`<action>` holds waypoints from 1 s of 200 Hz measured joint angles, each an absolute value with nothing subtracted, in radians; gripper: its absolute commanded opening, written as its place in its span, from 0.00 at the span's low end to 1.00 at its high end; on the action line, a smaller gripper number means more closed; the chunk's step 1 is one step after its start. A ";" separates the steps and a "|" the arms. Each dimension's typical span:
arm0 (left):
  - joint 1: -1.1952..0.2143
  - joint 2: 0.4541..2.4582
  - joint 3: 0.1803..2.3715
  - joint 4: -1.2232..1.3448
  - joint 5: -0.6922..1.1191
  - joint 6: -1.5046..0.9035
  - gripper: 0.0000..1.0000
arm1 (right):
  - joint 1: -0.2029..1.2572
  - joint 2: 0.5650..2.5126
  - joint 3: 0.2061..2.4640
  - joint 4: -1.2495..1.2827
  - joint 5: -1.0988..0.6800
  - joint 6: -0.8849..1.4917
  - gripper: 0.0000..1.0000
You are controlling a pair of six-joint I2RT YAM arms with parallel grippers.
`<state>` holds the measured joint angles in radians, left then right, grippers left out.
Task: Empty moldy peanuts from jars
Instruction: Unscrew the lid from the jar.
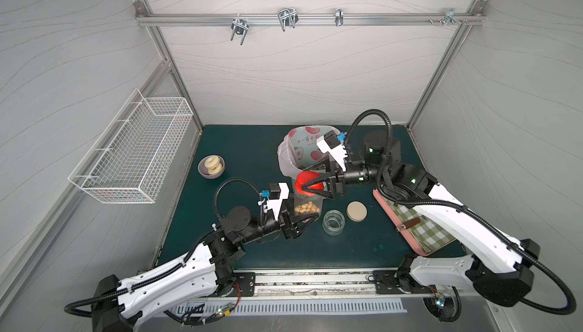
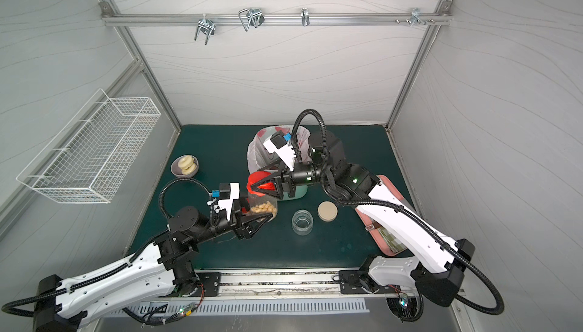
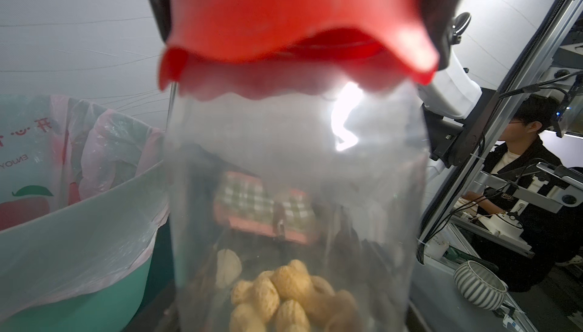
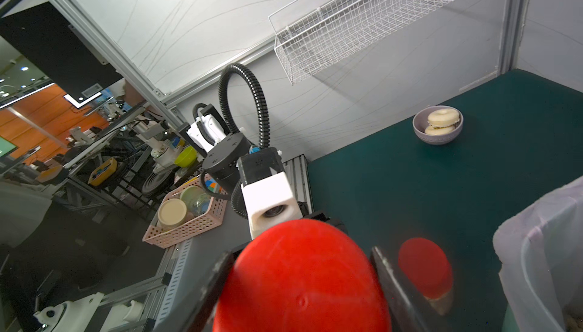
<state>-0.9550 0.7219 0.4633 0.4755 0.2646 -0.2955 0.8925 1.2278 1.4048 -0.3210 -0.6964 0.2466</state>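
**Jaws both loaded on one jar: lid-off step, spill risk**

Jaws of your left gripper point(image 1: 304, 218) pinch the tall jar point(image 1: 308, 202) low on its clear wall. Jaws of your right gripper point(image 1: 310, 187) are closed on the red lid point(image 1: 304, 178) from the sides, on top of that jar. The moldy peanuts point(image 1: 305, 209) sit in a heap at the jar's bottom, none out. The left wrist view shows the lid's skirt wavy and flared. You can't tell from it whether the lid is seated or part lifted.

Watch for:
- **Jar slip:** The wall is smooth and held by two narrow fingers. Twist or pull the lid hard and the jar will likely spin or slide in your left grip.
- **Lid slip:** The lid looks soft. It may squash under the right jaws and slip out instead of coming off.
- **Spill:** A sudden release could jerk the jar and throw nuts onto the green mat point(image 1: 239, 144), not into the bin point(image 3: 79, 283) just behind it.
- **Squat jar:** The empty squat jar point(image 1: 333, 221) and its beige lid point(image 1: 356, 211) sit near, easy to clip.
- **Bag snag:** Your right wrist hangs over the bin's pink bag point(image 1: 303, 141) and could snag it.
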 measured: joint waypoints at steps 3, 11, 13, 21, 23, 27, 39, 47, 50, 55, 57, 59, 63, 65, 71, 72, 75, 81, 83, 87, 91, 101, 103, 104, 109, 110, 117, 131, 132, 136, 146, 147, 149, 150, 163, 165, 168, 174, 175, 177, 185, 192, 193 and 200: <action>-0.955 0.722 0.464 0.477 0.266 -0.296 0.45 | 0.891 1.228 1.404 -0.318 -0.701 0.247 0.36; -0.954 0.724 0.464 0.481 0.270 -0.297 0.45 | 0.888 1.228 1.403 -0.312 -0.711 0.246 0.36; -0.954 0.725 0.465 0.481 0.271 -0.297 0.45 | 0.888 1.228 1.402 -0.311 -0.714 0.246 0.37; -0.953 0.728 0.467 0.484 0.275 -0.297 0.45 | 0.886 1.228 1.401 -0.306 -0.722 0.246 0.38; -0.953 0.728 0.467 0.484 0.275 -0.297 0.45 | 0.886 1.228 1.401 -0.306 -0.723 0.246 0.38; -0.953 0.730 0.467 0.485 0.276 -0.297 0.45 | 0.885 1.228 1.401 -0.305 -0.723 0.246 0.39; -0.952 0.734 0.471 0.487 0.278 -0.297 0.44 | 0.883 1.228 1.401 -0.303 -0.726 0.245 0.45; -0.951 0.737 0.472 0.488 0.280 -0.297 0.44 | 0.882 1.228 1.401 -0.303 -0.727 0.245 0.53; -0.951 0.738 0.472 0.488 0.281 -0.297 0.44 | 0.882 1.228 1.401 -0.303 -0.727 0.245 0.56; -0.951 0.739 0.472 0.489 0.281 -0.297 0.44 | 0.882 1.228 1.401 -0.303 -0.727 0.244 0.61; -0.951 0.739 0.472 0.488 0.281 -0.297 0.44 | 0.881 1.228 1.401 -0.303 -0.727 0.244 0.63; -0.951 0.740 0.473 0.488 0.281 -0.297 0.44 | 0.881 1.228 1.401 -0.303 -0.727 0.244 0.65; -0.951 0.741 0.473 0.489 0.281 -0.297 0.44 | 0.881 1.228 1.401 -0.304 -0.727 0.244 0.70; -0.951 0.741 0.473 0.489 0.281 -0.297 0.44 | 0.881 1.228 1.401 -0.303 -0.727 0.243 0.73; -0.950 0.743 0.474 0.490 0.282 -0.296 0.44 | 0.881 1.228 1.401 -0.304 -0.728 0.244 0.80; -0.950 0.743 0.474 0.490 0.282 -0.296 0.44 | 0.881 1.228 1.401 -0.305 -0.728 0.246 0.81; -0.950 0.744 0.474 0.489 0.282 -0.292 0.44 | 0.881 1.228 1.401 -0.305 -0.736 0.249 0.84; -0.950 0.746 0.474 0.485 0.285 -0.287 0.44 | 0.883 1.227 1.401 -0.303 -0.747 0.259 0.90; -0.950 0.746 0.474 0.483 0.285 -0.287 0.44 | 0.883 1.228 1.401 -0.304 -0.750 0.262 0.92; -0.950 0.749 0.474 0.482 0.287 -0.282 0.44 | 0.885 1.227 1.401 -0.307 -0.752 0.271 0.95; -0.950 0.750 0.474 0.480 0.289 -0.279 0.44 | 0.888 1.227 1.401 -0.308 -0.756 0.267 0.98; -0.950 0.760 0.474 0.471 0.290 -0.272 0.44 | 0.889 1.227 1.401 -0.316 -0.758 0.271 0.99; -0.950 0.761 0.474 0.469 0.290 -0.271 0.44 | 0.889 1.227 1.401 -0.316 -0.758 0.270 0.99; -0.950 0.762 0.474 0.468 0.290 -0.269 0.45 | 0.889 1.227 1.401 -0.319 -0.757 0.271 0.99; -0.950 0.764 0.474 0.462 0.290 -0.266 0.44 | 0.889 1.227 1.401 -0.323 -0.756 0.273 0.99; -0.950 0.764 0.474 0.462 0.290 -0.266 0.44 | 0.889 1.227 1.401 -0.324 -0.756 0.272 0.99; -0.950 0.764 0.474 0.459 0.290 -0.264 0.44 | 0.889 1.227 1.401 -0.330 -0.752 0.272 0.99; -0.950 0.764 0.474 0.454 0.290 -0.262 0.44 | 0.889 1.227 1.401 -0.337 -0.743 0.271 0.99; -0.950 0.764 0.474 0.454 0.290 -0.262 0.44 | 0.889 1.227 1.401 -0.338 -0.741 0.271 0.99; -0.950 0.764 0.474 0.452 0.289 -0.262 0.44 | 0.889 1.227 1.401 -0.340 -0.739 0.270 0.99; -0.950 0.764 0.474 0.445 0.288 -0.261 0.44 | 0.890 1.227 1.401 -0.349 -0.729 0.269 0.99; -0.950 0.764 0.474 0.445 0.288 -0.261 0.44 | 0.890 1.227 1.401 -0.350 -0.728 0.269 0.99; -0.950 0.764 0.474 0.444 0.288 -0.261 0.44 | 0.890 1.227 1.401 -0.351 -0.726 0.269 0.99; -0.950 0.764 0.474 0.443 0.288 -0.261 0.44 | 0.890 1.227 1.401 -0.352 -0.725 0.269 0.99; -0.950 0.764 0.474 0.435 0.285 -0.261 0.44 | 0.891 1.224 1.401 -0.363 -0.704 0.265 0.99; -0.950 0.764 0.474 0.433 0.284 -0.261 0.44 | 0.891 1.223 1.401 -0.366 -0.699 0.264 0.99; -0.950 0.764 0.474 0.431 0.284 -0.260 0.44 | 0.891 1.222 1.401 -0.369 -0.691 0.264 0.99; -0.949 0.764 0.474 0.426 0.281 -0.260 0.44 | 0.891 1.217 1.399 -0.376 -0.677 0.263 0.99; -0.949 0.764 0.474 0.425 0.281 -0.260 0.44 | 0.891 1.217 1.399 -0.377 -0.674 0.263 0.99; -0.949 0.764 0.474 0.424 0.281 -0.260 0.44 | 0.891 1.214 1.398 -0.380 -0.667 0.263 0.99; -0.949 0.764 0.474 0.418 0.277 -0.258 0.44 | 0.891 1.204 1.393 -0.387 -0.640 0.262 0.99; -0.949 0.761 0.474 0.414 0.271 -0.257 0.44 | 0.891 1.191 1.386 -0.394 -0.611 0.262 0.99; -0.949 0.760 0.474 0.414 0.270 -0.257 0.44 | 0.891 1.190 1.386 -0.395 -0.607 0.262 0.99; -0.949 0.756 0.473 0.410 0.263 -0.257 0.44 | 0.891 1.174 1.375 -0.402 -0.575 0.262 0.99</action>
